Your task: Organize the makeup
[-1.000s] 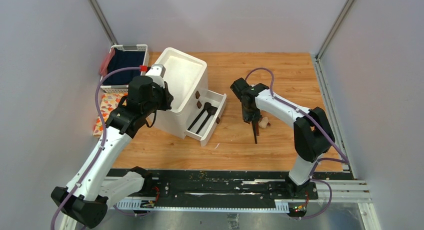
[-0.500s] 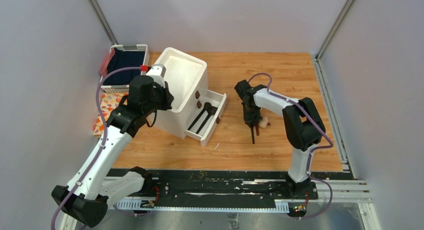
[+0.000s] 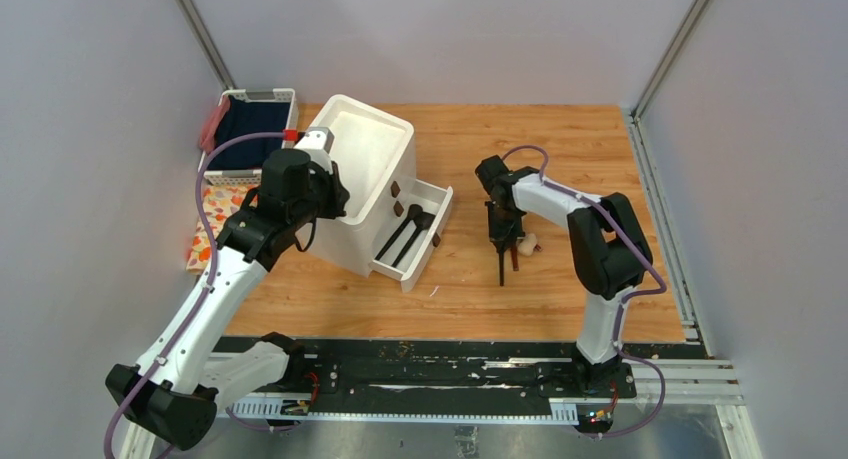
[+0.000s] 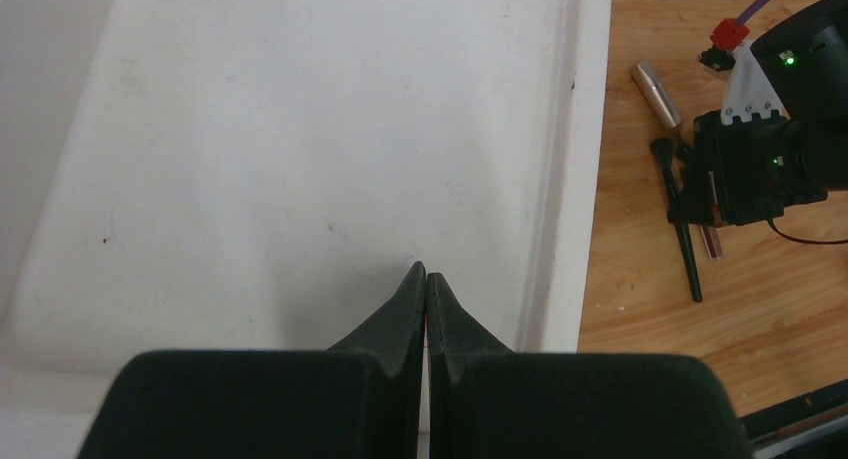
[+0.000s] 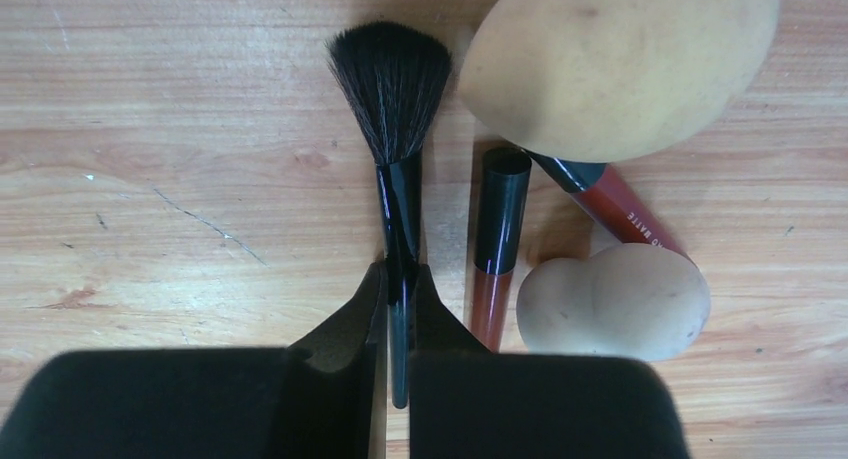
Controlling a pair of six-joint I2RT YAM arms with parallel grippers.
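On the wood, in the right wrist view, lies the makeup: a black brush (image 5: pixel 391 89), a reddish-brown tube with a black cap (image 5: pixel 497 249), a red pencil (image 5: pixel 622 211), a small beige gourd-shaped sponge (image 5: pixel 612 301) and a larger beige sponge (image 5: pixel 620 59). My right gripper (image 5: pixel 400 279) is shut on the brush's slim black handle, low over the table (image 3: pixel 503 241). Two black sticks (image 3: pixel 405 241) lie in the open drawer (image 3: pixel 428 201) of the white box (image 3: pixel 365 159). My left gripper (image 4: pixel 426 276) is shut and empty over the box's white top.
A white basket (image 3: pixel 232 98) with dark blue cloth stands at the back left, a patterned cloth (image 3: pixel 212 214) in front of it. A silver tube (image 4: pixel 655 84) lies on the wood beyond the right gripper. Grey walls close in both sides.
The right gripper has shut on the brush handle, and the brush now lies straighter. The right arm's elbow swung in toward the left. The left arm has barely moved.
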